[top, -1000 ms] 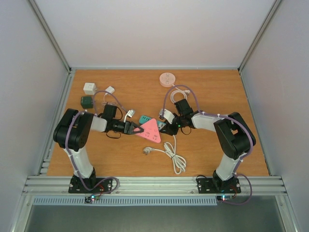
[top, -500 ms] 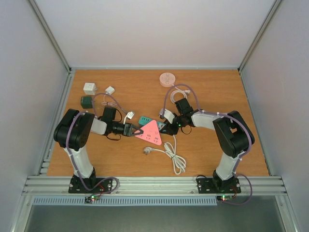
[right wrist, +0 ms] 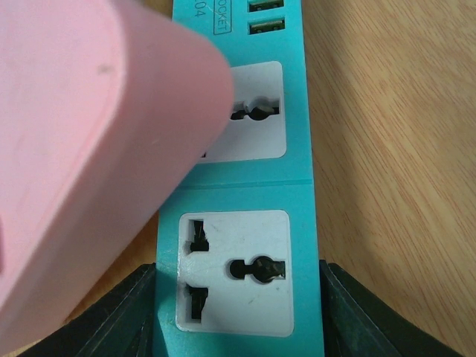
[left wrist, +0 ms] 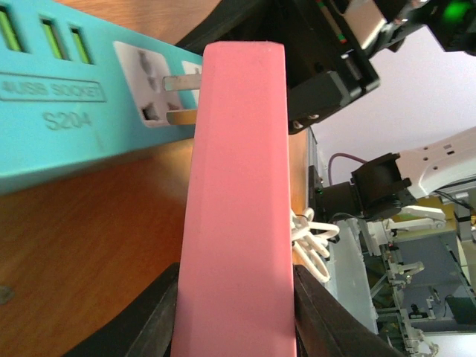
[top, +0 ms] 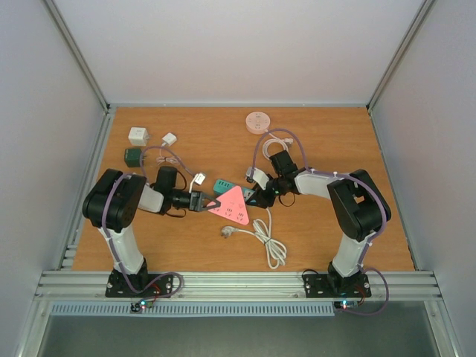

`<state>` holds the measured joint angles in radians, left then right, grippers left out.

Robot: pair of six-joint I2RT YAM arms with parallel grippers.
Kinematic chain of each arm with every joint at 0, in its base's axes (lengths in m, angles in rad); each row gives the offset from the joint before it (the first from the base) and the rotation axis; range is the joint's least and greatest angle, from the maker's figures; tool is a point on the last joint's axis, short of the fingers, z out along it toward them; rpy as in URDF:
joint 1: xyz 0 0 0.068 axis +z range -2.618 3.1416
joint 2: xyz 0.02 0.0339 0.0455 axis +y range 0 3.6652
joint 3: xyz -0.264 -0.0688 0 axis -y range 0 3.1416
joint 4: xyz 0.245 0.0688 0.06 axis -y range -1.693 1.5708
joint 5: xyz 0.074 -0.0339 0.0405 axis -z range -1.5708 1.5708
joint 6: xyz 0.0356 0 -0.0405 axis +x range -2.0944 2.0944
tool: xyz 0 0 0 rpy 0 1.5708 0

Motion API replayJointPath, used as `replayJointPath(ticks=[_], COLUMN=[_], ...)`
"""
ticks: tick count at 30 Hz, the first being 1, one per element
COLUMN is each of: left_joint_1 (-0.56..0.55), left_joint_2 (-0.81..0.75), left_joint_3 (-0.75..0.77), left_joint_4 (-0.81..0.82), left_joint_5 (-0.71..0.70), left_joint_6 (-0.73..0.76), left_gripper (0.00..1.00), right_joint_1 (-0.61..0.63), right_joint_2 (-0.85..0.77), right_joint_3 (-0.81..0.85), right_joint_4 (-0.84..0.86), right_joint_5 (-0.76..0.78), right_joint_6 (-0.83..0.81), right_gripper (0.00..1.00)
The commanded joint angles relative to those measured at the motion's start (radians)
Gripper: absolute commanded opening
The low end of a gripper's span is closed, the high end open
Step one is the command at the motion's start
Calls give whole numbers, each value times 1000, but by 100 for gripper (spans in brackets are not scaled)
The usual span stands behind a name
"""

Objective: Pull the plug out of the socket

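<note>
A pink triangular plug (top: 233, 204) sits in a teal power strip (top: 222, 184) at mid-table. My left gripper (top: 206, 201) is shut on the plug's left corner. In the left wrist view my gripper (left wrist: 236, 316) clamps the pink plug (left wrist: 238, 193), whose metal prongs (left wrist: 178, 82) show partly drawn out of the teal strip (left wrist: 67, 111). My right gripper (top: 258, 196) is shut on the strip's right end. In the right wrist view my gripper (right wrist: 236, 320) holds the teal strip (right wrist: 297, 186) by both sides, and the pink plug (right wrist: 82, 134) covers the left.
A coiled white cable (top: 260, 236) with a plug lies in front of the strip. A pink round disc (top: 257, 120) sits at the back. A white cube (top: 138, 135), a green cube (top: 133, 156) and small white adaptors (top: 169, 139) lie at the back left.
</note>
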<state>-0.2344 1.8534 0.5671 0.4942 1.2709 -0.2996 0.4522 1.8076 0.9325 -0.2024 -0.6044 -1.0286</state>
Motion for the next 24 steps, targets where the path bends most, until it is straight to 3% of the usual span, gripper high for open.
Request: replayJointPath(ticks=[1, 6, 7, 10, 12, 16, 18, 20, 22, 23, 24], left_joint_1=[-6, -5, -4, -2, 8, 31, 39, 44, 45, 41, 29], left_joint_2=[-40, -15, 6, 102, 118, 109, 91, 39, -46, -89, -114], left_joint_3=[-63, -120, -127, -136, -125, -112, -102, -76, -9, 58, 113], left_joint_4=[344, 682, 827, 1258, 1274, 1231, 1136, 878, 300, -52, -243], left_joint_5=[77, 94, 98, 108, 91, 69, 61, 42, -36, -91, -130], left_joint_6=[-170, -387, -437, -771, -876, -880, -855, -761, -510, -303, -114], left_gripper=[20, 15, 14, 11, 7, 5, 4, 1, 1, 1, 1], right_joint_1=[-4, -5, -7, -17, -26, -47, -57, -66, -73, -75, -76], right_joint_2=[53, 59, 57, 53, 47, 36, 26, 21, 15, 13, 10], right_joint_3=[-18, -12, -11, -4, 5, 11, 9, 10, 8, 7, 4], right_joint_4=[-55, -50, -50, -55, -62, -82, -84, -88, -93, -95, -95], right_joint_5=[60, 67, 66, 63, 64, 73, 79, 83, 83, 82, 83], right_joint_6=[15, 28, 31, 41, 47, 50, 52, 57, 61, 61, 62], right_gripper=[24, 24, 24, 24, 24, 24, 24, 24, 24, 24, 24])
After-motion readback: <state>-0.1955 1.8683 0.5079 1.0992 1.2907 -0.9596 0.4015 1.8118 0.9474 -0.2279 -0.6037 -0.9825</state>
